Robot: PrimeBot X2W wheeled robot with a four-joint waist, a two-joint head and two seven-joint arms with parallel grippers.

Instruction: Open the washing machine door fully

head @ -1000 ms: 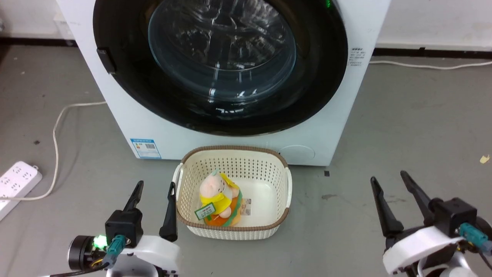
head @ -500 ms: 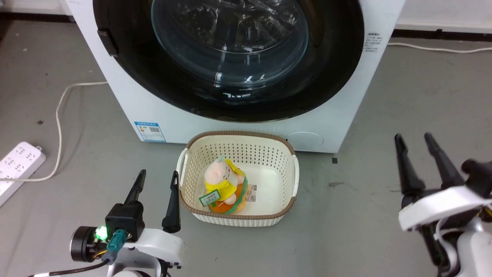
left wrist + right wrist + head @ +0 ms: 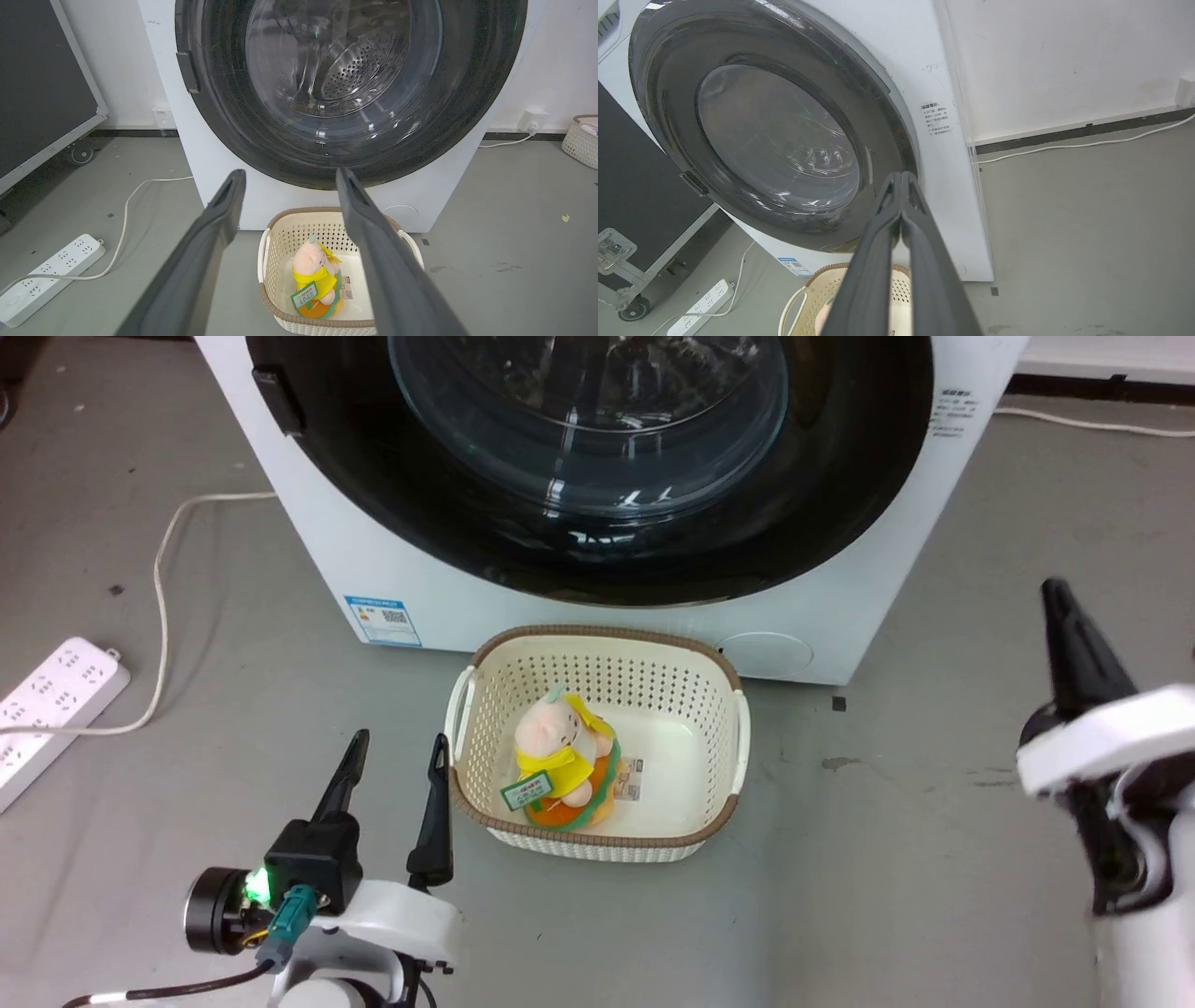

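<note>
The washing machine (image 3: 327, 551) is a white box, and its washing machine door (image 3: 588, 420) lies flat against the front, glossy black rim around a clear glass bowl. A small dark block (image 3: 278, 401) sits on the rim's left side. My left gripper (image 3: 400, 742) stands open low over the floor, beside the basket and well short of the door (image 3: 345, 70). My right gripper (image 3: 1058, 590) is raised at the right, fingers pressed together and holding nothing. In the right wrist view its tips (image 3: 901, 175) line up with the door's lower right rim (image 3: 896, 140), with a gap between them and the door.
A cream perforated basket (image 3: 597, 658) holding a plush toy (image 3: 560, 765) stands on the floor right before the machine. A white power strip (image 3: 51, 705) and its cable (image 3: 163, 579) lie at the left. A black wheeled panel (image 3: 42, 84) stands left of the machine. Bare grey floor lies at the right.
The head camera has shifted, sliding the scene right and up. My right gripper has risen and its fingers have gone from open to shut. The left gripper keeps its place by the basket.
</note>
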